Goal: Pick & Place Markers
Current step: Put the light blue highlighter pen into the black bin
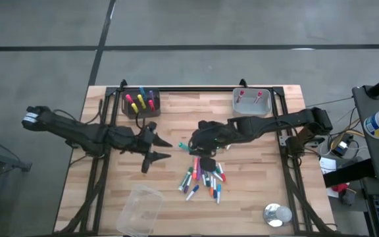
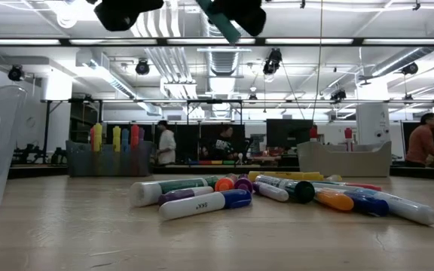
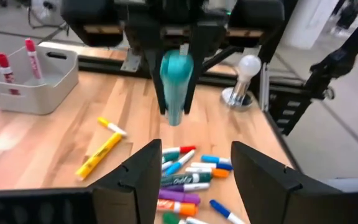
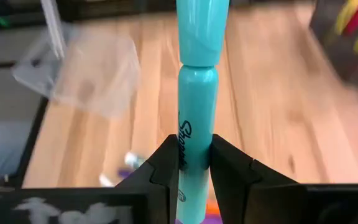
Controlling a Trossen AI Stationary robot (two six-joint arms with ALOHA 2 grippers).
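Note:
A teal marker [image 4: 196, 93] is held in the air by my right gripper [image 1: 191, 146], shut on it, over the table's middle. My left gripper [image 1: 166, 149] stands open just to its left, facing the marker's capped end [image 3: 176, 74], fingers empty. Below, a pile of mixed-colour markers [image 1: 202, 181] lies flat on the wooden table [image 1: 255, 178]. Two yellow markers [image 3: 98, 155] lie apart from the pile. In the low view only my right gripper shows, at the top edge, above the pile [image 2: 277, 192]. My right gripper pinches the teal marker's barrel near its tail end [image 4: 194, 155] between its two fingers. The marker runs on past the fingertips, cap end outermost. The fingers slant down from the table's right side. The marker is lifted clear of the table.
A dark bin [image 1: 140, 104] with upright markers stands at the back left. A grey bin [image 1: 252, 102] with two red markers stands at the back right. A clear plastic container [image 1: 140, 210] lies near the front edge, and a light bulb [image 1: 276, 214] at the front right.

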